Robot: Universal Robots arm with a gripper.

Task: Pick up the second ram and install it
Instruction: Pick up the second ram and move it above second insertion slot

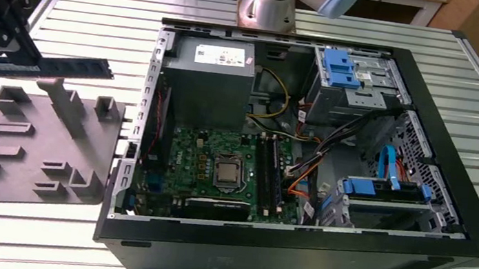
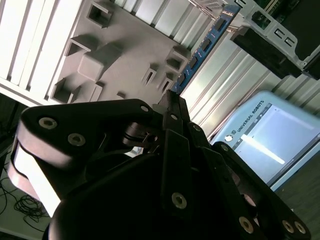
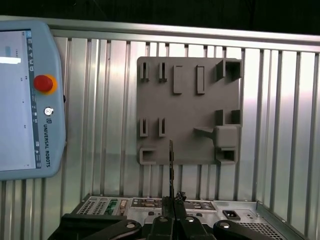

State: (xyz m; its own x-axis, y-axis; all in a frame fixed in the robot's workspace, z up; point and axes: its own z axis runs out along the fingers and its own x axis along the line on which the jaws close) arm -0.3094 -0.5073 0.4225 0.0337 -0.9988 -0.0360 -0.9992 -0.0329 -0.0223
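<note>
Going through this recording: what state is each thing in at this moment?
Thin dark blue ram stick: clamped at one end by the gripper, not yet in the motherboard.
Black gripper: shut on the stick.
Black desktop computer case: lying on its side, open.
Light blue teach pendant: screen lit.

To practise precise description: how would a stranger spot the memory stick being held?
Start at the open computer case; a grey moulded tray lies to the exterior view's left. By that tray the pincer grips the second ram, the only thin, flat stick there.
</note>
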